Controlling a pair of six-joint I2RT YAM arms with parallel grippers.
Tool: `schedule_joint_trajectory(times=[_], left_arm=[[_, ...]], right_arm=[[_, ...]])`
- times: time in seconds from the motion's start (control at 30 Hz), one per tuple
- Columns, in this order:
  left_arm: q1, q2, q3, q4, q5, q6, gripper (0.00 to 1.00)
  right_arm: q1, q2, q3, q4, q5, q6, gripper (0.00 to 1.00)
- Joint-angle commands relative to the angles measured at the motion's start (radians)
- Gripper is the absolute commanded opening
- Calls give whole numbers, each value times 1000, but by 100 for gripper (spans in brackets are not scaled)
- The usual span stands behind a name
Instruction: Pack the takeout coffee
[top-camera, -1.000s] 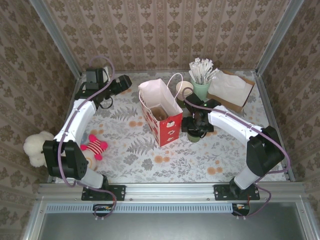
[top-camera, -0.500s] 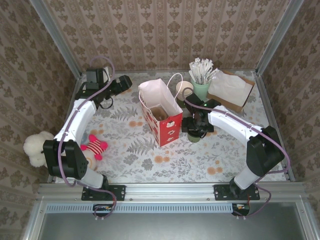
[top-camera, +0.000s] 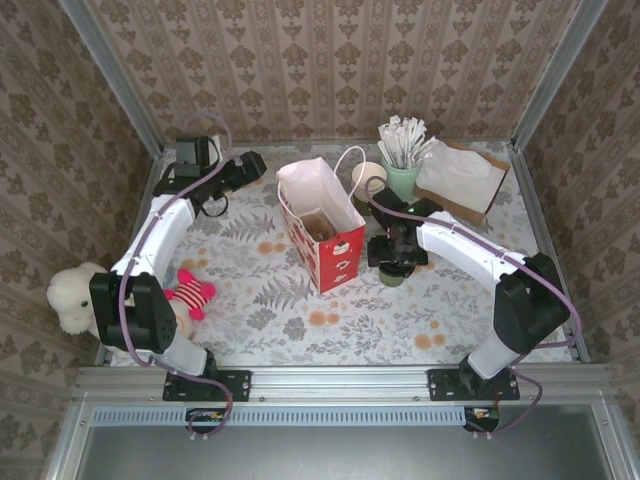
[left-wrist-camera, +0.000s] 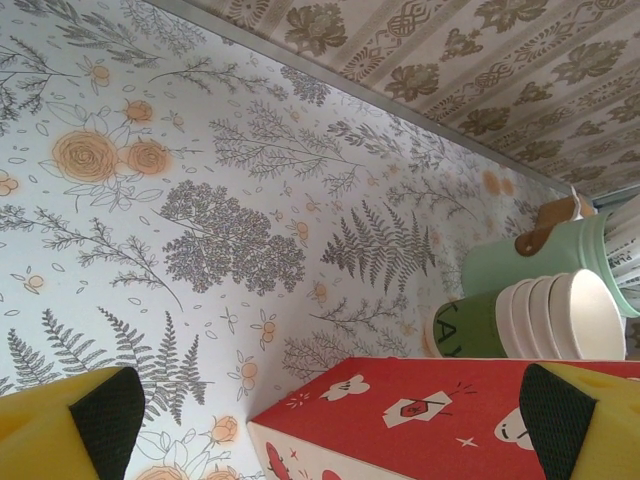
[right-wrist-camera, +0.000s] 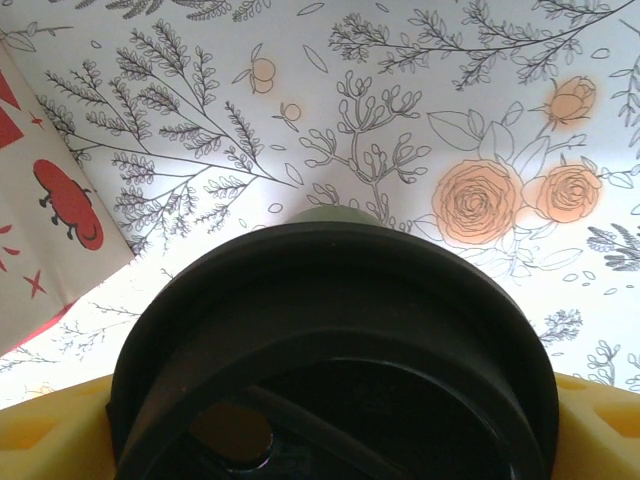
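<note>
Floral tabletop (top-camera: 280, 300) surrounds the takeout coffee (right-wrist-camera: 330, 300), mostly hidden under right gripper (top-camera: 394, 258) clasping it; left gripper (left-wrist-camera: 330, 415) wide.

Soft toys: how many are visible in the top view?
2. A white fluffy toy lies at the left side; a pink striped toy lies right of it, beside the left arm. The arm may hide more.

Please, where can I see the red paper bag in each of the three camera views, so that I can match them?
Top external: the red paper bag stands open near the table's middle, left of the takeout coffee.
Left wrist: along the bottom edge, right of centre.
Right wrist: at the left edge, beside the takeout coffee.
Shared landmark: the floral table cover.
</note>
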Motion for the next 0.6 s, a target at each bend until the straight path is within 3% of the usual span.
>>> schedule_joint_trajectory(times=[0.0,0.57], left_arm=[[3,14,47,2,29,14,100],[1,36,73,1,40,-10,100]], right_arm=[[-1,-56,-16,-54,38,-25,76],[-6,-117,-30,-80,78,-81,71]])
